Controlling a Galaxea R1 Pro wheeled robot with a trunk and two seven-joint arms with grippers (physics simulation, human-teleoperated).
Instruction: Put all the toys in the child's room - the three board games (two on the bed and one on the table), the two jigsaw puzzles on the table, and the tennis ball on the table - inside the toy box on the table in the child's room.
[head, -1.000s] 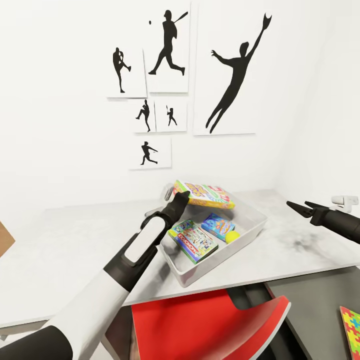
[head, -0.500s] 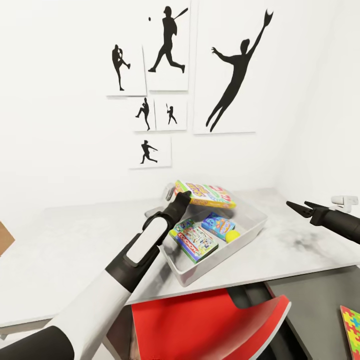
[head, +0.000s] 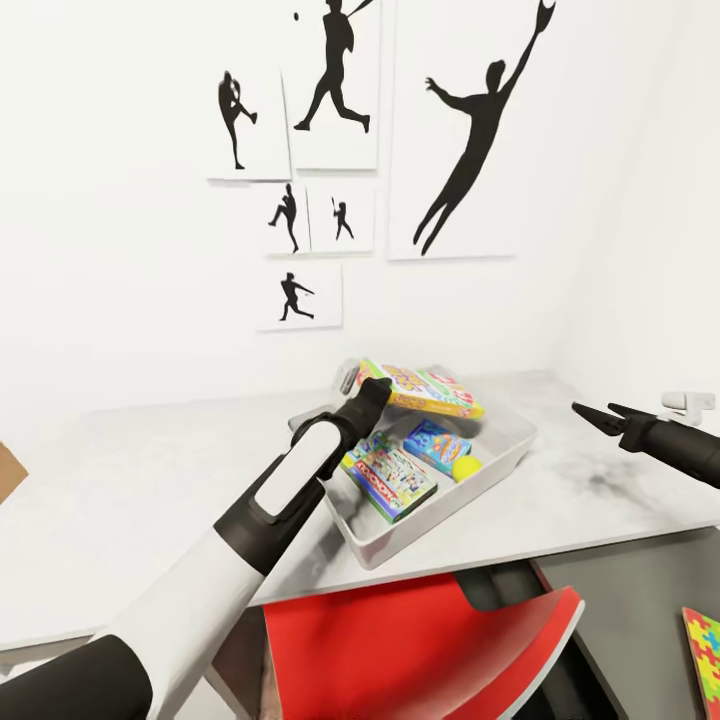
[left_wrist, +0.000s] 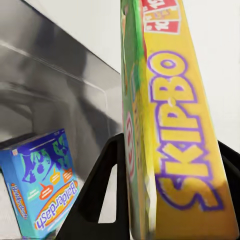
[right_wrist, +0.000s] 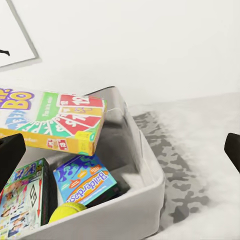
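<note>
Skip-Bo box (head: 425, 389), pinched in the left gripper (head: 370, 392), should drop flat into the toy box (head: 505, 455); right gripper (head: 598, 413) wide open, empty.

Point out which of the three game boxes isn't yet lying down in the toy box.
The yellow Skip-Bo box: the left gripper holds it above the toy box, while the Balderdash box and the Monopoly box lie inside.

Your left arm stretched fwd, left gripper (head: 368, 392) clamped on Skip-Bo box (left_wrist: 170, 125). Your right gripper (head: 597, 414) at right, fingers apart, holding nothing.
</note>
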